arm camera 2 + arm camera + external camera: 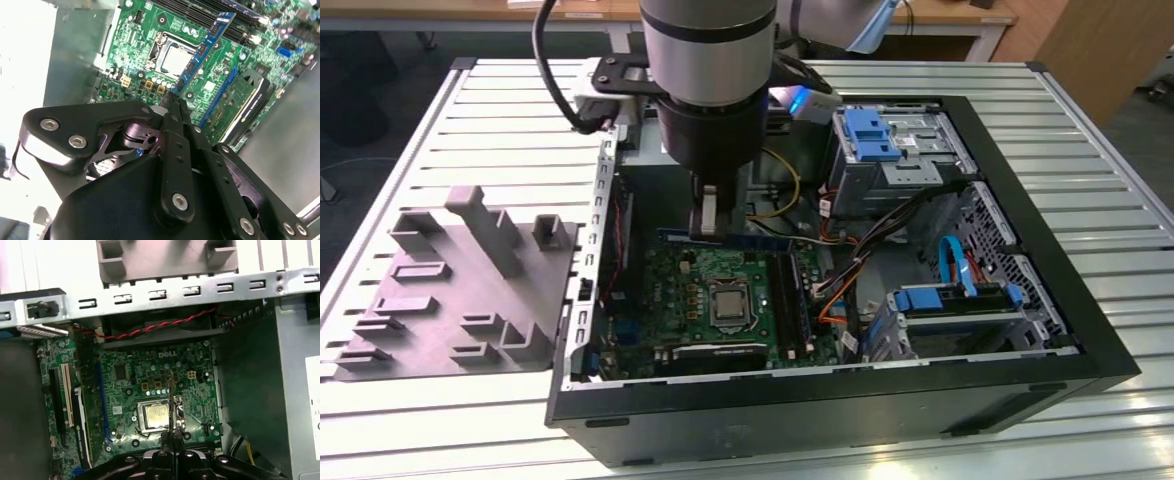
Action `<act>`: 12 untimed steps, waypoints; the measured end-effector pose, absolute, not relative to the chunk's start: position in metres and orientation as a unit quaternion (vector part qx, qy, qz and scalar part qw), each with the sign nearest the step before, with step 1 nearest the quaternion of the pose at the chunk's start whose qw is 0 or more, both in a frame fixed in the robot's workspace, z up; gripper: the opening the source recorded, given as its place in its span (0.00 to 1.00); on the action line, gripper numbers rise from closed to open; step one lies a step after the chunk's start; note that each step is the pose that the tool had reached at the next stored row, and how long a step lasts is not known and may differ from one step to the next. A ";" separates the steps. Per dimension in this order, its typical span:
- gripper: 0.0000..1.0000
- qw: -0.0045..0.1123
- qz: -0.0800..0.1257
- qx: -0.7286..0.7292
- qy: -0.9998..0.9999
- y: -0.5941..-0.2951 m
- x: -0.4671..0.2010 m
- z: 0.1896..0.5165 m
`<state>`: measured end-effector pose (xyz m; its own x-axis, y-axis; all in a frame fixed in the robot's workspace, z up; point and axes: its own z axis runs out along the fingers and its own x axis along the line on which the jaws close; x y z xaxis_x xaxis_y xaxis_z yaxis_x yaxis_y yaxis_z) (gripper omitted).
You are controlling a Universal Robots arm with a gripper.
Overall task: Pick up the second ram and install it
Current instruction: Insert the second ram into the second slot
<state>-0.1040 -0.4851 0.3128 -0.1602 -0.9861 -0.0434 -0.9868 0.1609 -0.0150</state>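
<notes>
The picking-up looks done, but the installing is not. The arm's black two-fingered gripper is pinched tight near the middle of the second ram, a slim, long, flat memory stick with a blue-green board and dark chips. The stick reaches out from the fingertips above the green printed motherboard and seems raised clear of it. In the first wrist view the same second ram shows edge-on as a thin line. It runs away from the gripper across the square silver processor socket.

In the exterior view the gripper hangs inside the open black steel computer case. The second ram lies level at twelve o'clock from the processor socket. The long black memory slots sit at three o'clock from that socket and run from twelve to six. The stick therefore lies crosswise to them and off to one side, not above them. From this I judge that the stick is in hand but neither lined up with a slot nor pressed into one, so the whole install is left to do.

Whether another stick is already seated in one of those slots I cannot tell, since they read too dark here. A grey moulded plastic fixture tray stands at nine o'clock from the case on the slatted aluminium table.
</notes>
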 end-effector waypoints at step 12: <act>0.12 0.022 0.006 -0.561 0.828 -0.485 -0.104 0.311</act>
